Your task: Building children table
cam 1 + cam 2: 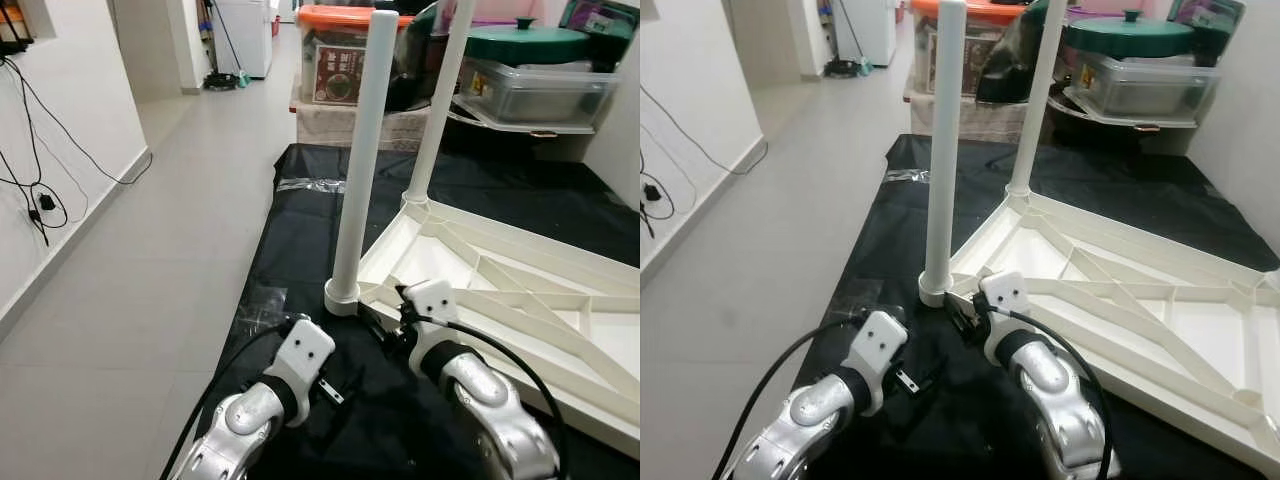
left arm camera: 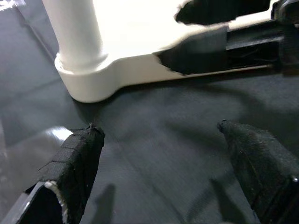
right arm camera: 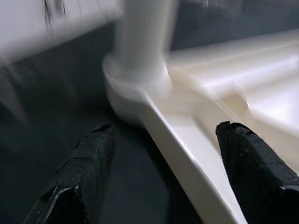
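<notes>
We have the white plastic children's tabletop (image 1: 520, 300) lying upside down on the black sheet (image 1: 300, 200), ribbed underside up, with two white round legs standing upright in its corner sockets. The nearer white leg (image 1: 362, 150) rises just ahead of both our grippers, its long axis vertical; the farther leg (image 1: 440, 100) stands well beyond it.

Our right gripper (image 3: 163, 172) has its fingers spread wide and empty, straddling the tabletop's rim right beside the near socket: one finger (image 3: 84, 168) sits over the sheet outside the rim, the other (image 3: 252, 163) over the ribbed inside. The leg's base lies straight ahead, just past the fingertips. This is the closer arm, in our judgement.

Our left gripper (image 2: 163, 158) is likewise released, holding nothing, low over the sheet, with the socket collar (image 2: 88, 79) ahead and off toward one finger rather than centred.

Gripping the leg would mean closing across a vertical shaft, so we would need to advance the right gripper until the leg stands between its fingers.
</notes>
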You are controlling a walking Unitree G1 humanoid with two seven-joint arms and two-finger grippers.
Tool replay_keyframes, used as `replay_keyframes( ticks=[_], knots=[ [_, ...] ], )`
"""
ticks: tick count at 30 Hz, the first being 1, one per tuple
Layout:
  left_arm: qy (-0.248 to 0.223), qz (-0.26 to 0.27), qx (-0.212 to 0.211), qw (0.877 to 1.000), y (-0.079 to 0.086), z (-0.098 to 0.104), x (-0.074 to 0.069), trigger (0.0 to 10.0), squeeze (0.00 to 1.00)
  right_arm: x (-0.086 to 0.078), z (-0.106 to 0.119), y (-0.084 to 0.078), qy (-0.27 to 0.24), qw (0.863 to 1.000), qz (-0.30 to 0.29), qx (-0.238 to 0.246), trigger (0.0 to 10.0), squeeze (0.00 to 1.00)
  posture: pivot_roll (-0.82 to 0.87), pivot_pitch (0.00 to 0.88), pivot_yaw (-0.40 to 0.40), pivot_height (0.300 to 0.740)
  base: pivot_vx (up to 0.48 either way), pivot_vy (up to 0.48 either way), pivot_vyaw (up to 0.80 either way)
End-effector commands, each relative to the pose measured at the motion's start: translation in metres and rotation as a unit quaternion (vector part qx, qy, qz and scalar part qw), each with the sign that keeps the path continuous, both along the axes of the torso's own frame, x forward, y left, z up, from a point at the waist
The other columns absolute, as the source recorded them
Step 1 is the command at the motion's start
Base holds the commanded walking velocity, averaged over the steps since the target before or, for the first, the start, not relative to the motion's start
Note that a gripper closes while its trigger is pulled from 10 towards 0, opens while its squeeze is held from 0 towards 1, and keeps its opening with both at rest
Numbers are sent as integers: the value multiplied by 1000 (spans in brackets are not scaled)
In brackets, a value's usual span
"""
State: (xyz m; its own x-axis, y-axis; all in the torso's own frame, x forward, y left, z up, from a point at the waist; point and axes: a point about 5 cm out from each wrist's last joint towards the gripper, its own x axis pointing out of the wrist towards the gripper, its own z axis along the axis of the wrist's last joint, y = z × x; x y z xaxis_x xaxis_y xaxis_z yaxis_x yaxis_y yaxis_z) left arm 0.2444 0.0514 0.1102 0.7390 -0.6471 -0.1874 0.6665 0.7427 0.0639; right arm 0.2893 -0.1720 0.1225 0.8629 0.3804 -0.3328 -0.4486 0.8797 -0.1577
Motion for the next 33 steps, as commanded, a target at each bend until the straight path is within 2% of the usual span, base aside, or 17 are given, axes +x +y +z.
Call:
replay_keyframes(
  ticks=[1, 4, 6, 7, 10, 11, 13, 17, 20, 23, 26, 29, 31, 33],
  knots=[
    [13, -3, -5, 1000, -1, -1, -4, 10000, 0, 3, 1, -6, 41, 999, 34, -7, 10000, 0, 131, 0, -76, 740, 0, 0, 0],
    [14, -5, -7, 1000, -2, 0, -8, 10000, 0, 10, 11, -25, 62, 995, 67, -41, 10000, 0, 130, 0, -79, 740, 0, 0, 0],
    [14, -6, -10, 1000, -2, 2, -11, 10000, 0, 19, 18, -42, 73, 993, 59, -64, 10000, 0, 131, 0, -90, 740, 0, 0, 0],
    [14, -6, -10, 1000, -2, 2, -11, 10000, 0, 19, 18, -42, 73, 993, 59, -64, 10000, 0, 131, 0, -90, 740, 0, 0, 0],
    [19, -5, -15, 1000, -2, 3, -15, 10000, 0, 28, 27, -62, 93, 991, 52, -78, 10000, 0, 131, 0, -97, 740, 0, 0, 0],
    [19, -5, -15, 1000, -2, 3, -15, 10000, 0, 28, 27, -62, 93, 991, 52, -78, 10000, 0, 131, 0, -97, 740, 0, 0, 0],
    [23, -5, -17, 1000, -2, 4, -18, 10000, 0, 24, 30, -69, 118, 986, 92, -70, 10000, 0, 130, 0, -101, 740, 0, 0, 0],
    [25, -5, -17, 1000, -2, 4, -20, 10000, 0, 22, 31, -72, 127, 983, 109, -72, 10000, 0, 130, 0, -101, 740, 0, 0, 0],
    [37, -11, -20, 999, -4, 3, -26, 10000, 0, 15, 42, -83, 156, 969, 186, -40, 10000, 0, 117, 0, -108, 740, 0, 0, 0],
    [40, -11, -20, 999, -4, 4, -27, 10000, 0, 15, 45, -86, 164, 964, 208, -30, 10000, 0, 121, 0, -112, 740, 0, 0, 0],
    [41, -10, -20, 999, -4, 4, -28, 10000, 0, 16, 43, -88, 173, 962, 208, -38, 10000, 0, 121, 0, -112, 740, 0, 0, 0],
    [43, -8, -21, 999, -5, 4, -28, 10000, 0, 20, 34, -94, 193, 958, 197, -72, 10000, 0, 119, 0, -116, 740, 0, 0, 0],
    [46, -6, -22, 999, -5, 5, -28, 10000, 0, 19, 32, -96, 211, 951, 213, -77, 10000, 0, 119, 0, -116, 740, 0, 0, 0],
    [46, -6, -22, 999, -5, 5, -28, 10000, 0, 18, 31, -97, 217, 949, 213, -80, 10000, 0, 118, 0, -117, 740, 0, 0, 0]
  ],
)
